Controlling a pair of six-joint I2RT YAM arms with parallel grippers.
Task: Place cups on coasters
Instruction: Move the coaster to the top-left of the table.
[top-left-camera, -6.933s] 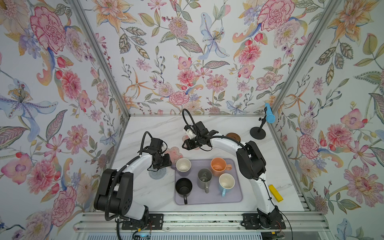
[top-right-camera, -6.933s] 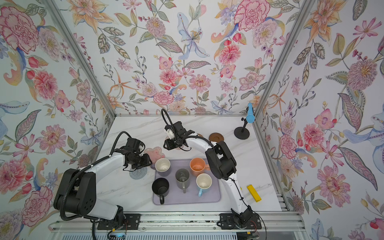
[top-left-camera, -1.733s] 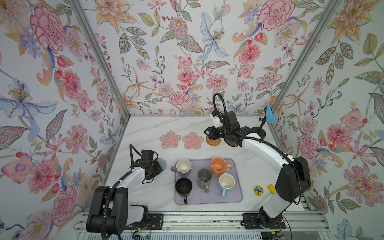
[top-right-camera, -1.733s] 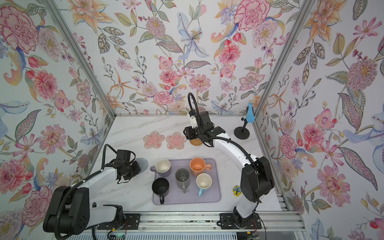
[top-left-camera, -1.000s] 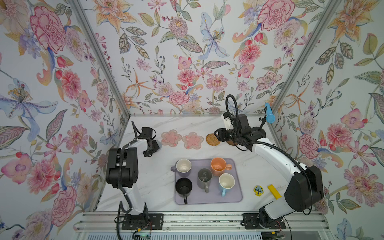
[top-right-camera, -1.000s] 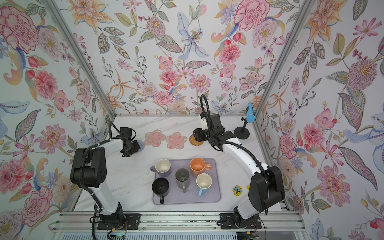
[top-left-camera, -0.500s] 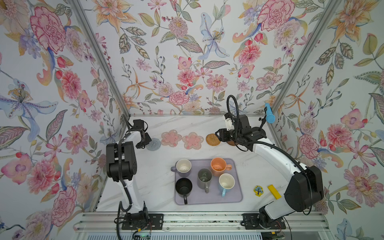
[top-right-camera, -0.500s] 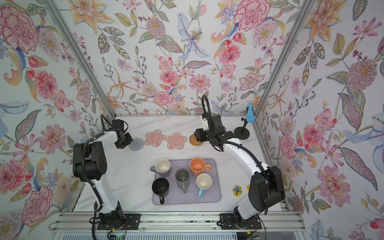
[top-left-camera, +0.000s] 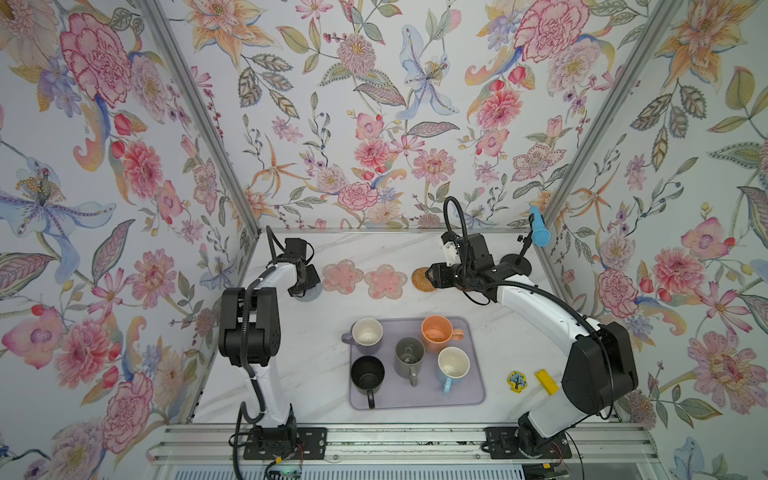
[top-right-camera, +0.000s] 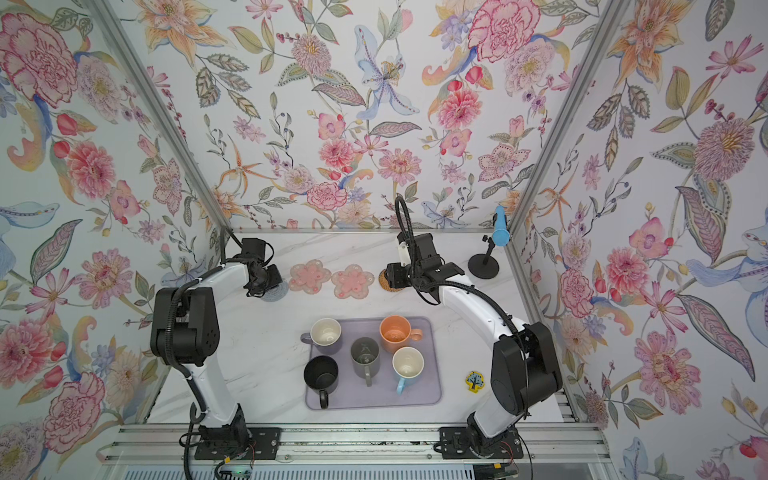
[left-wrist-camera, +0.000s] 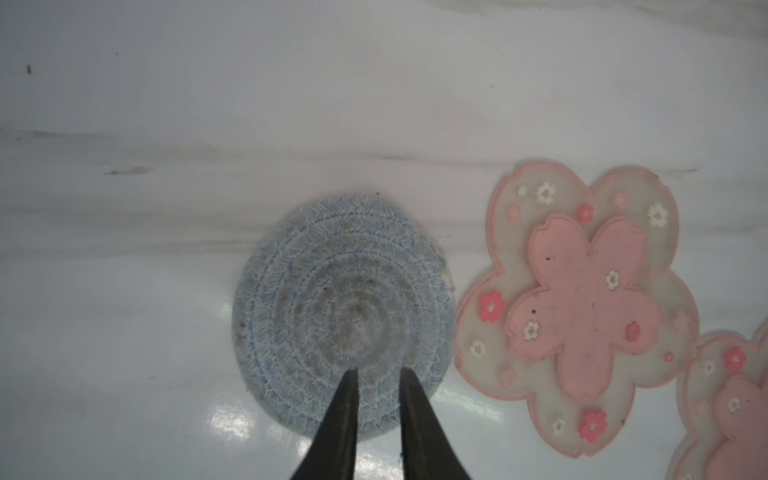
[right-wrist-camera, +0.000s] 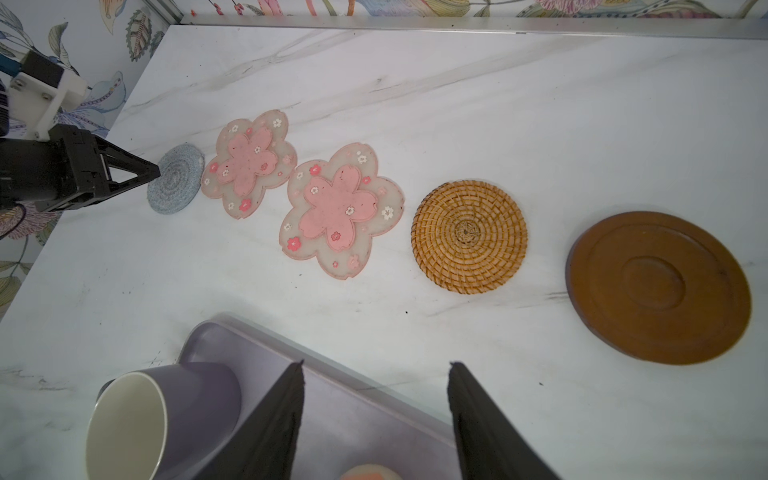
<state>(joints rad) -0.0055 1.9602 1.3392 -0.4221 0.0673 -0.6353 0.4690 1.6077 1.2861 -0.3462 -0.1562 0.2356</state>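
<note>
Knitted coaster (left-wrist-camera: 343, 299) under your left gripper (left-wrist-camera: 376, 370), jaws barely parted, empty; lift crooked and tips drag it onto the flower coaster (left-wrist-camera: 582, 299). Right gripper (right-wrist-camera: 376, 365) gapes empty.

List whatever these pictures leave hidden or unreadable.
Dark brown disc: both top views, covered by the right arm.
Grey-blue knitted coaster: both top views, partly under the left pincer; whether they touch, no view shows.
Peach mug: right wrist view, cut off by the picture's edge.
</note>
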